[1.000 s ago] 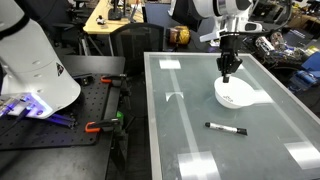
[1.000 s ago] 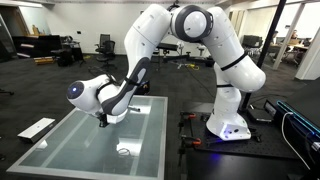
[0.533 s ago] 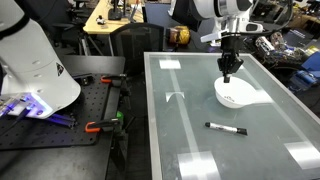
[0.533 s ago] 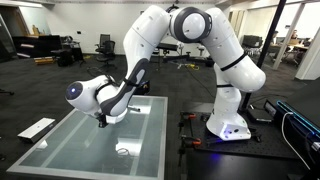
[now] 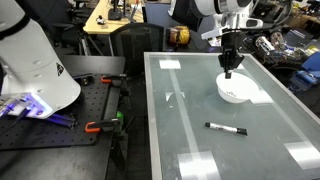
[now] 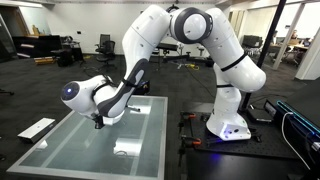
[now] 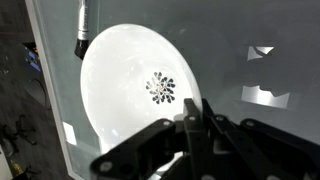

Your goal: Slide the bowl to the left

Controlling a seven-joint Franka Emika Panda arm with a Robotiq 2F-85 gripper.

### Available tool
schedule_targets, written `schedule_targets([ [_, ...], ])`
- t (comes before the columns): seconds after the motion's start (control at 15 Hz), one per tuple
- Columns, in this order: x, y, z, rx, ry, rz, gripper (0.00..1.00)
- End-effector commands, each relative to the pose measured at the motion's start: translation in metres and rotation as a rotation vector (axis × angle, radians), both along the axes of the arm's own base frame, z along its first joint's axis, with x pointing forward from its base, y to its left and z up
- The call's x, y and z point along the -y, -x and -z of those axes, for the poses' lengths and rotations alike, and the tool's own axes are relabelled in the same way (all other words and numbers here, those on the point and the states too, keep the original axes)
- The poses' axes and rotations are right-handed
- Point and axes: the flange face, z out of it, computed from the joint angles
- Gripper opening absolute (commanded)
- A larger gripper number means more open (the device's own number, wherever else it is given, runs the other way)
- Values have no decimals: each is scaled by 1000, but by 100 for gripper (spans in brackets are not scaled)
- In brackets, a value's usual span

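The white round bowl (image 5: 237, 90) sits on the glass table (image 5: 190, 120) toward its far side. It shows left of centre in the wrist view (image 7: 125, 85), plain apart from a dark flower-like pattern in its centre. My gripper (image 5: 229, 72) slants down to the bowl's rim. Its fingers (image 7: 190, 118) are nearly closed, with the tips at the bowl's edge and the rim held between them. In an exterior view, my gripper (image 6: 97, 122) is low over the table and the arm hides the bowl.
A black marker pen (image 5: 226, 128) lies on the glass nearer the camera than the bowl, and it also shows in the wrist view (image 7: 83, 25). Clamps (image 5: 100, 126) and my own arm's base (image 5: 35, 70) stand on the bench beside the table. Cluttered shelves lie beyond the far edge.
The gripper and the bowl have shifted together a little across the glass, away from the marker. The marker has not moved.
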Motion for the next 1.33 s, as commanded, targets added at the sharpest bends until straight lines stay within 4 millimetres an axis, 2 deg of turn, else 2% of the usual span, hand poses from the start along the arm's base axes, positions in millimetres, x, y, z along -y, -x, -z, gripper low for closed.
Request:
schedule_targets([
  [0.0,-12,-6,-19,-7,19,-46,2],
  [0.87,-63,-13,-45,-12,14,-224,2],
  [1.27,-95,-6,-53,2,10,-261,2],
])
